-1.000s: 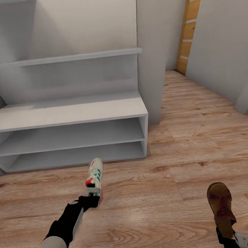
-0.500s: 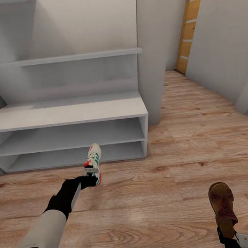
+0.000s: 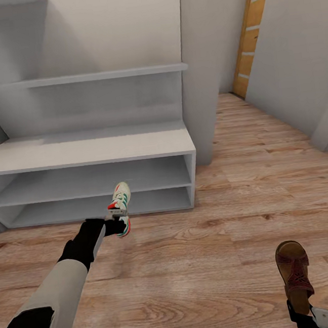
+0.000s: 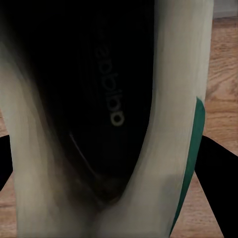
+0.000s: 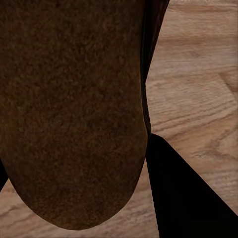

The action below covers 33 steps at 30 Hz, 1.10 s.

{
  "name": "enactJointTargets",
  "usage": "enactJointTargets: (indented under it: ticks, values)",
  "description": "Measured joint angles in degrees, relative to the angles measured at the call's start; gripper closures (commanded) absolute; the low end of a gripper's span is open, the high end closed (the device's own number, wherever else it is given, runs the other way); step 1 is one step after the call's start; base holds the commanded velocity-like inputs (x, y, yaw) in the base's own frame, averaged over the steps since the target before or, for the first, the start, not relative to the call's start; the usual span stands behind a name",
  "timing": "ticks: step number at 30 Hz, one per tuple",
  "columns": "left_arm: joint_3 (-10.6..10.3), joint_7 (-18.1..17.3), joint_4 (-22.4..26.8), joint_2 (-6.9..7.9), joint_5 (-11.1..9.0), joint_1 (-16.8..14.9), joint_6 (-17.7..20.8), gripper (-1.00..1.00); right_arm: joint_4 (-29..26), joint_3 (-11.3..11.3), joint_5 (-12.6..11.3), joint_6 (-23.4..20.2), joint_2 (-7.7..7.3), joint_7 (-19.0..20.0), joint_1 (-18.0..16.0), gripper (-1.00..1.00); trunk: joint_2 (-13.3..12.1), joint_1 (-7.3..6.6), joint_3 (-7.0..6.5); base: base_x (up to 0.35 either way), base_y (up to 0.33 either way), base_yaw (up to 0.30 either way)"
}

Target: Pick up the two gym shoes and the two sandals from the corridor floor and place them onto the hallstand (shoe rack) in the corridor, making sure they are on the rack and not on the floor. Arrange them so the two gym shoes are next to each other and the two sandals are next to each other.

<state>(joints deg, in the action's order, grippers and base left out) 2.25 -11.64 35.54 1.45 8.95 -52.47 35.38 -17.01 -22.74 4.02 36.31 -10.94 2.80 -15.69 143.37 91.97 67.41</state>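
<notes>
A gym shoe (image 3: 120, 206) is clamped at its heel by the left gripper (image 3: 116, 224), toe pointed ahead toward the hallstand (image 3: 86, 151), whose low shelves lie just beyond; a sandal (image 3: 294, 273) is gripped by the right gripper (image 3: 302, 314).

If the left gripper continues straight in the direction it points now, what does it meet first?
Probably the hallstand: the left gripper, holding a gym shoe, points toward its lowest open shelf. Only bare corridor floor seems to lie between, though depth is uncertain.
</notes>
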Motion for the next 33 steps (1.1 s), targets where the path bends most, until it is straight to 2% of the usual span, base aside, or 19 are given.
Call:
enactJointTargets:
  ticks: [5, 7, 9, 12, 16, 25, 30, 33]
  values:
    - [0.05, 0.11, 2.33, 0.01, 0.06, -0.44, 0.37, 1.0, 0.0, -0.02, -0.03, 0.0, 0.12, 0.0, 0.0, 1.0, 0.0, 0.0, 0.0, 0.0, 0.0, 0.0]
    - [0.04, 0.53, 2.65, -0.09, 0.18, -0.56, 0.31, 1.0, 0.01, -0.07, -0.04, 0.0, 0.17, 0.0, 0.0, 1.0, 0.02, 0.06, 0.48, 0.0, 0.0, 0.0]
    - [0.02, 1.88, 2.43, -0.16, 0.32, -0.54, 0.25, 1.0, 0.01, -0.1, -0.03, 0.0, 0.18, 0.0, 0.0, 1.0, 0.05, 0.11, 1.01, 0.0, 0.0, 0.0]
    - [-0.08, 6.24, 2.19, -0.24, 0.77, -0.22, -0.33, 1.0, 0.01, -0.1, -0.05, 0.0, 0.13, 0.0, 0.0, 1.0, 0.09, 0.19, 1.9, 0.0, 0.0, 0.0]
    - [-0.12, 8.23, 2.09, -0.3, 0.74, 0.03, -0.72, 1.0, 0.01, -0.09, -0.04, 0.0, 0.03, 0.0, 0.0, 1.0, 0.14, 0.29, 3.13, 0.0, 0.0, 0.0]
    - [-0.2, 8.9, 2.64, -0.7, 0.64, -0.33, -0.91, 1.0, 0.01, -0.09, -0.04, 0.0, 0.01, 0.0, 0.0, 1.0, 0.26, 0.52, 5.94, 0.0, 0.0, 0.0]
    - [-1.72, 8.98, 2.98, -0.84, 0.58, -1.37, -0.91, 1.0, 0.01, -0.09, -0.04, 0.0, 0.01, 0.0, 0.0, 1.0, 0.33, 0.65, 7.5, 0.0, 0.0, 0.0]
    - [-2.06, 8.99, 3.04, -0.96, 0.68, -2.89, -0.91, 1.0, 0.0, -0.09, -0.05, 0.0, 0.01, -0.02, 0.0, 1.0, 0.34, 0.64, 7.78, 0.0, 0.0, 0.0]
